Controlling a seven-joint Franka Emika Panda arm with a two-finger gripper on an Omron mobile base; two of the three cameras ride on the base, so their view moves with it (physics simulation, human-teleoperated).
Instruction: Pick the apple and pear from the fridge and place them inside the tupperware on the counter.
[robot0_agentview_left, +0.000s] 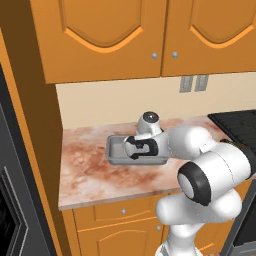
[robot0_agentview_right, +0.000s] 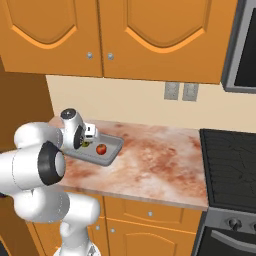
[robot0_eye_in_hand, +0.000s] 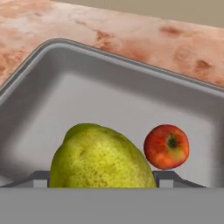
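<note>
The yellow-green pear (robot0_eye_in_hand: 100, 159) sits between my fingertips (robot0_eye_in_hand: 39, 178), and my gripper (robot0_eye_in_hand: 103, 179) is shut on it, just over the floor of the grey tupperware (robot0_eye_in_hand: 131, 100). The red apple (robot0_eye_in_hand: 166, 146) lies in the tupperware to the pear's right, apart from my fingers. In the right base view the gripper (robot0_agentview_right: 86, 142) points down into the tupperware (robot0_agentview_right: 114, 150), with the pear (robot0_agentview_right: 86, 145) under it and the apple (robot0_agentview_right: 101, 149) beside it. The left base view shows the hand (robot0_agentview_left: 137, 149) over the tupperware (robot0_agentview_left: 114, 150) on the marbled counter (robot0_agentview_left: 85, 175). The fridge's dark grey side (robot0_agentview_left: 10, 200) stands at the far left.
Orange wall cabinets (robot0_agentview_left: 125, 35) hang above the counter, and wooden drawers (robot0_agentview_left: 120, 212) sit below it. A black stove (robot0_agentview_right: 227, 160) adjoins the counter on the right. A wall outlet (robot0_agentview_right: 179, 91) is on the beige backsplash. A tall wooden panel (robot0_agentview_left: 30, 125) bounds the counter's left end.
</note>
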